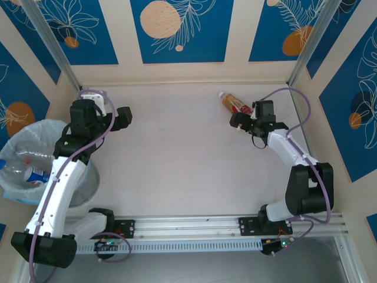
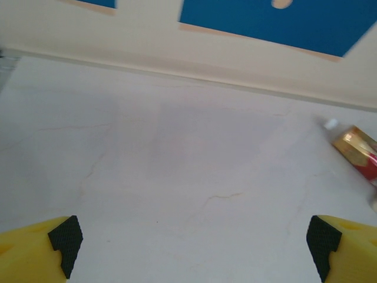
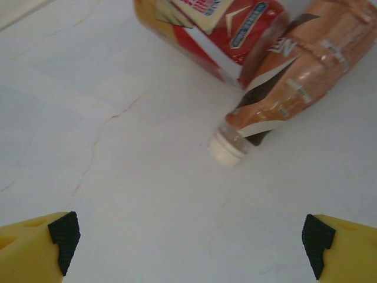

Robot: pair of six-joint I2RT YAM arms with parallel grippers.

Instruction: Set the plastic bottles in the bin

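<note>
Table [image 1: 177,165] carries a red-label bottle [image 3: 218,29] and a brown bottle [image 3: 294,76], touching, just ahead of the right end effector [image 3: 188,244], which is spread wide and empty. The left end effector [image 2: 194,244] is equally wide and empty; the bin [image 1: 29,127] sits well behind it, holding other bottles [image 1: 32,174].

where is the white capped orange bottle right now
In the right wrist view the orange-label bottle lies on its side, far right on the table, ahead of the open right gripper, its body against the red-label bottle.
</note>
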